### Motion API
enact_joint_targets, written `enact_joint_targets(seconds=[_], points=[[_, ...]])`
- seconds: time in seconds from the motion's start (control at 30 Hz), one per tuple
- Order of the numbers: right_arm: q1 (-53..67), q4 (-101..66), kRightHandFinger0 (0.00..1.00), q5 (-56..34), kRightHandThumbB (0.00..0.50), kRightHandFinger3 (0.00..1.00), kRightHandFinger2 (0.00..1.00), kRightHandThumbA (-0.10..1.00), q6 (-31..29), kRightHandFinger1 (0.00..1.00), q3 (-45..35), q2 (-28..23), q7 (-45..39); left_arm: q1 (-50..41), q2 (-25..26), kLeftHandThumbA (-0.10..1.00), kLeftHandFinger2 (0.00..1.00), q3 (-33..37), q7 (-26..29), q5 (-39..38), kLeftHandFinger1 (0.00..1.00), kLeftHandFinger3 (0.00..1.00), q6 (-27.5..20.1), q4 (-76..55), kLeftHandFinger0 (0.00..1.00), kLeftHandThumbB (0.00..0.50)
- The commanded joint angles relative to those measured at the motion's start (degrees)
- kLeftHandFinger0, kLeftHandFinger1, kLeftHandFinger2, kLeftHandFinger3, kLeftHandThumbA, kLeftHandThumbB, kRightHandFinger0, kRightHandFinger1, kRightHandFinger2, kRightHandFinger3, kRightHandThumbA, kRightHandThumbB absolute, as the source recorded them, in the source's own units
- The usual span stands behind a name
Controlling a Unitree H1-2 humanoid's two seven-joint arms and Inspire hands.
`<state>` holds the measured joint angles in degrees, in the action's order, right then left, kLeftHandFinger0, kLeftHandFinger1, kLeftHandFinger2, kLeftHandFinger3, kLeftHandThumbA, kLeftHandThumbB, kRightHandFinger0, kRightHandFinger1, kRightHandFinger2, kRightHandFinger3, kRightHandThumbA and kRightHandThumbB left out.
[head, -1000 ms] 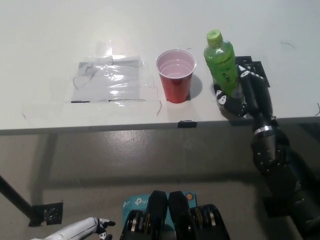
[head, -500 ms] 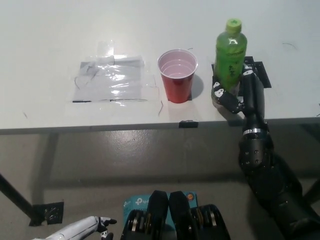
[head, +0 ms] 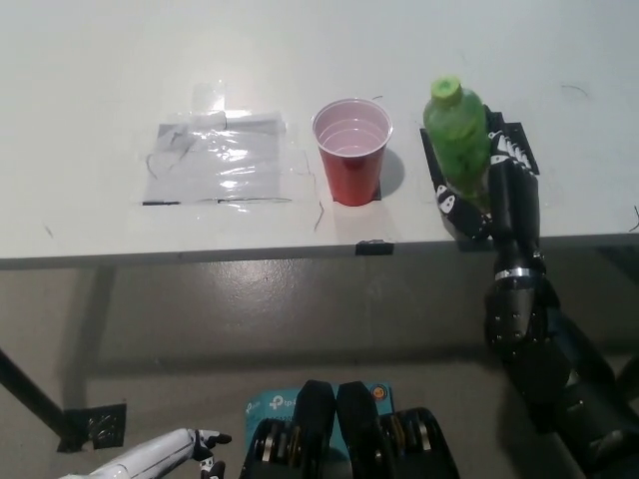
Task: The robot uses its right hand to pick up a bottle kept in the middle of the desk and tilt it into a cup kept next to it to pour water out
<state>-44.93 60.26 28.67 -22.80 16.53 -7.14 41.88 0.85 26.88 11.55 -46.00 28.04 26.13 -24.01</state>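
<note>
Right robot hand (head: 477, 195), black, is clasped around the lower body of the green bottle (head: 457, 140), held above the white worktop (head: 100, 80) near its front edge, cap tipped slightly toward the red cup (head: 351, 152). Fingers hide the bottle's base; label text is too small to read. The cup stands just beside the bottle, upright, contents unclear. Left robot hand (head: 195, 451), white, rests low at lower left, partly cut off; its grip state cannot be determined.
</note>
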Motion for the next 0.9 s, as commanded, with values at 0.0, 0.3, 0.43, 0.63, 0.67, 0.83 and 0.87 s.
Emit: enact_joint_targets(seconds=[0.0,0.3,0.43,0.63,0.67,0.83,0.87], points=[[-3.32,0.27,1.0,2.81,0.175,1.0,1.0,0.82,0.94,1.0,0.4,-0.58,4.22,0.57,0.81,1.0,1.0,-0.48,0.67,-0.14,1.0,1.0,0.8,-1.82,1.0,0.386],[-2.43,0.76,1.0,2.2,0.132,1.0,1.0,0.79,1.11,1.0,-0.31,-0.41,4.49,0.1,0.62,1.0,1.0,-0.92,1.21,-0.53,1.0,1.0,0.8,-1.7,1.0,0.39],[-2.16,0.66,1.0,2.02,0.124,1.0,1.0,0.77,1.52,1.0,-0.56,-0.41,4.76,0.17,1.18,1.0,1.0,-0.33,1.79,-0.48,1.0,1.0,0.8,-1.76,1.0,0.397],[-0.86,-2.15,1.0,1.69,0.189,1.0,1.0,0.82,3.95,1.0,-1.13,-0.61,3.49,-0.3,0.73,1.0,1.0,-0.43,1.91,0.23,1.0,1.0,0.8,-1.83,1.0,0.397],[-0.38,-3.51,1.0,1.68,0.215,1.0,1.0,0.86,5.34,1.0,-1.41,-0.62,2.96,-0.35,0.52,1.0,1.0,-0.7,1.92,0.16,1.0,1.0,0.8,-1.88,1.0,0.392],[4.55,-14.59,1.0,-0.17,0.336,1.0,1.0,0.99,9.75,1.0,-2.95,-1.94,-4.77,-0.43,0.58,1.0,1.0,-0.84,1.94,-0.12,1.0,1.0,0.8,-1.98,1.0,0.39],[5.64,-17.1,1.0,-0.34,0.37,1.0,1.0,1.0,11.0,1.0,-3.27,-2.13,-6.16,-0.47,0.55,1.0,1.0,-1.06,1.86,-0.14,1.0,1.0,0.8,-1.87,1.0,0.395]])
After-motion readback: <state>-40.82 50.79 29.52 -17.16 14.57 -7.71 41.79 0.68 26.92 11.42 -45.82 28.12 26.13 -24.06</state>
